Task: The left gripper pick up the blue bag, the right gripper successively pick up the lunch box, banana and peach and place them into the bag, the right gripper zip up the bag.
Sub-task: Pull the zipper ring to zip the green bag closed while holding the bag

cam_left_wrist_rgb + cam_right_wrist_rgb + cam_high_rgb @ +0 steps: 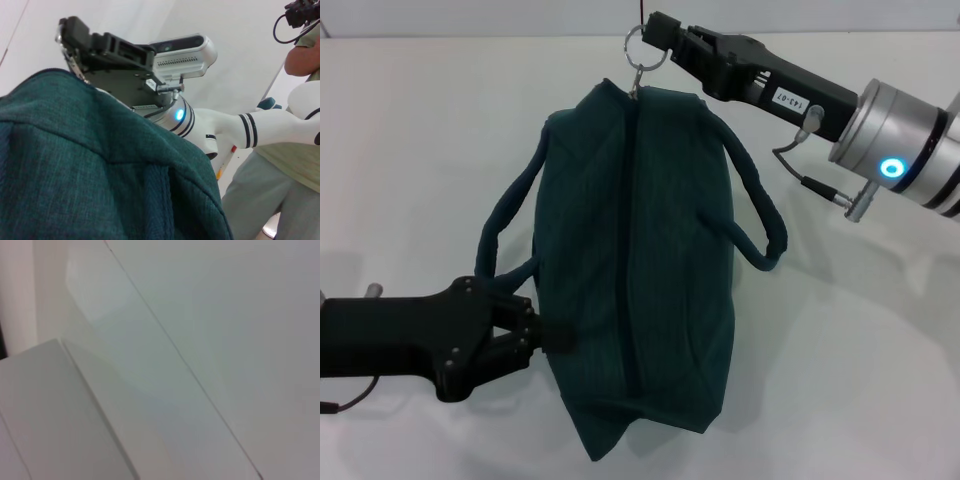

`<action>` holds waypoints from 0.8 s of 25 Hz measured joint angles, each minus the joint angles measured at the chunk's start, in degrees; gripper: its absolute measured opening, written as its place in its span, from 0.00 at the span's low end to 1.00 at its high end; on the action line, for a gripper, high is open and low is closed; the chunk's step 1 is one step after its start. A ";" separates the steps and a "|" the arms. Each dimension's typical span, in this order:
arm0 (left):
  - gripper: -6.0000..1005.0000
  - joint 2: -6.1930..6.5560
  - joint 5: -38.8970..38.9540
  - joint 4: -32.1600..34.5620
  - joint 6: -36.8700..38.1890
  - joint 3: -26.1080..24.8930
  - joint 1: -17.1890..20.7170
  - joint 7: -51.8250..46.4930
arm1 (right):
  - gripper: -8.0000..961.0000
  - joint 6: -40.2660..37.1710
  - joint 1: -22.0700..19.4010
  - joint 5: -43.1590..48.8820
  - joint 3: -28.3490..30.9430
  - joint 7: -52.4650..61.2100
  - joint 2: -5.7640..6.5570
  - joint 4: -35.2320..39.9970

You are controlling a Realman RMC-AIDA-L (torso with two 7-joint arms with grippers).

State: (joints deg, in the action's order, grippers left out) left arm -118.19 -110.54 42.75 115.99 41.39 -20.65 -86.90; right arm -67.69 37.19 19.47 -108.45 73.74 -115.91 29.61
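The left gripper (548,333) pinches the blue bag (640,270) at lower left. The right gripper (655,38) pinches its zipper ring (642,45) up top.

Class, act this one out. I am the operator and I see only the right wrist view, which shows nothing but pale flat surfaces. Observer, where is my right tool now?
Observer: The right tool is at the far end of the bag, pinching the zip ring.
Operator: Is the bag closed?
Observer: In the head view the zip runs shut along the whole top, and no lining shows.
Operator: And the other arm?
Observer: The left tool grips the bag's side near its close end, on the robot's left.
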 joint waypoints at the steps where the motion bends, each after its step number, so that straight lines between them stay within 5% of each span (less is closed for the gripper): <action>1: 0.06 0.00 0.00 -0.01 0.14 0.00 0.03 0.18 | 0.12 0.42 0.01 0.00 0.00 0.00 0.01 0.00; 20: 0.06 0.01 -0.51 -0.86 0.30 0.69 0.47 4.01 | 0.12 3.29 0.78 0.18 2.18 -1.47 -0.10 -1.25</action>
State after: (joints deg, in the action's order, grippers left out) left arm -118.18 -111.06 41.89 116.29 42.08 -20.18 -82.89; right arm -64.40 37.97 19.65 -106.27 72.27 -116.01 28.36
